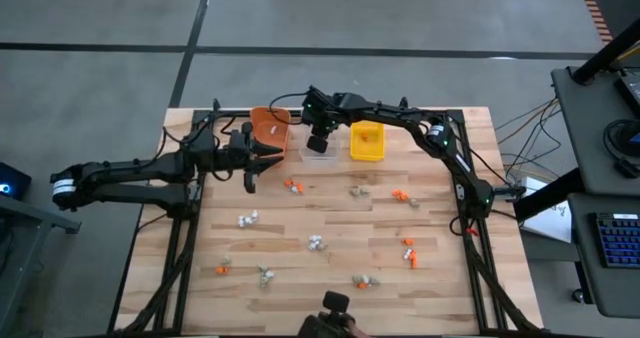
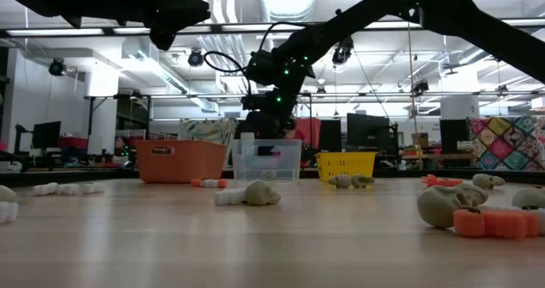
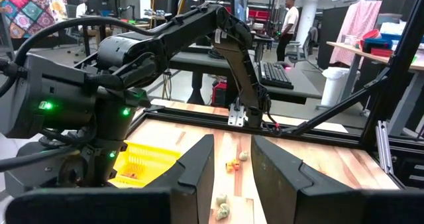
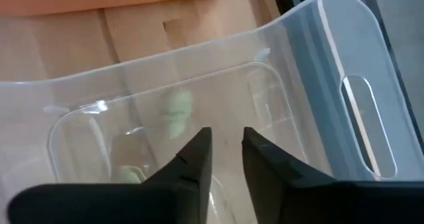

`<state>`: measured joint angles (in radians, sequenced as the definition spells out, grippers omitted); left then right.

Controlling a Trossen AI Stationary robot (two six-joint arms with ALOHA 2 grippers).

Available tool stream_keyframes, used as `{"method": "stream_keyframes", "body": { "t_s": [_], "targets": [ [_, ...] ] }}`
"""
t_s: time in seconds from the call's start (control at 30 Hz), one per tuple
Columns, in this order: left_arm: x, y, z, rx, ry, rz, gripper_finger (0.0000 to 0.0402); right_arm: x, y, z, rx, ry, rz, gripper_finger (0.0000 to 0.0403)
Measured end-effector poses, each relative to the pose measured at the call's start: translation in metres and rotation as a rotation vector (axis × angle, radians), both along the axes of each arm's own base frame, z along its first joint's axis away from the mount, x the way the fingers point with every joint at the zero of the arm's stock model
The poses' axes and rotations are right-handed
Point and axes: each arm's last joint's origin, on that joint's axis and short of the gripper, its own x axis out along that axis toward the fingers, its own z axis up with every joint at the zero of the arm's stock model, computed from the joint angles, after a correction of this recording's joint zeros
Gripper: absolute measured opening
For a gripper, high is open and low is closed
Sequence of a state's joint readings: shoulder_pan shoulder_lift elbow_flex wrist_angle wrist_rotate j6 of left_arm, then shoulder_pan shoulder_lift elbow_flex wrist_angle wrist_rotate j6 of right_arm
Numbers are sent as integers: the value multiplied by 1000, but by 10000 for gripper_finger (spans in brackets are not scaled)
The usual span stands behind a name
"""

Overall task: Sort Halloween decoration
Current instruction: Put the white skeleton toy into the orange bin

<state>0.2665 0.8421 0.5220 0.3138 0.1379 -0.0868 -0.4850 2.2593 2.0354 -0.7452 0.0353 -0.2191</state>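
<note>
Small Halloween decorations lie scattered on the wooden table: orange ones [image 1: 292, 185], white ones [image 1: 247, 219] and grey-tan ones [image 1: 360, 191]. At the far edge stand an orange bin [image 1: 270, 126], a clear bin [image 1: 320, 156] and a yellow bin [image 1: 367, 141]. My right gripper [image 4: 227, 151] hangs over the clear bin, slanting down into its mouth, fingers a little apart with nothing between them. A pale grey-tan decoration [image 4: 175, 111] lies on the clear bin's floor below it. My left gripper [image 3: 232, 164] waits open, held level above the table beside the orange bin.
Black rails frame the table's left, right and far edges [image 1: 460, 168]. The right arm [image 1: 420, 128] reaches across the far right corner above the yellow bin [image 3: 149, 161]. A camera mount [image 1: 335, 313] sits at the near edge. Bare wood shows between the scattered pieces.
</note>
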Motion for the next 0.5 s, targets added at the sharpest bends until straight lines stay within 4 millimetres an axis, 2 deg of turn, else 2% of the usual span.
{"method": "stream_keyframes", "body": {
  "t_s": [0.13,0.27,0.5],
  "targets": [
    [0,0,0,0,2,0,81,-2,1,3,3,5,1,104],
    [0,0,-2,-11,20,0,81,-8,5,22,13,-9,-12,116],
    [3,0,-9,-87,64,-5,81,-21,30,54,69,40,-4,113]
  ]
}}
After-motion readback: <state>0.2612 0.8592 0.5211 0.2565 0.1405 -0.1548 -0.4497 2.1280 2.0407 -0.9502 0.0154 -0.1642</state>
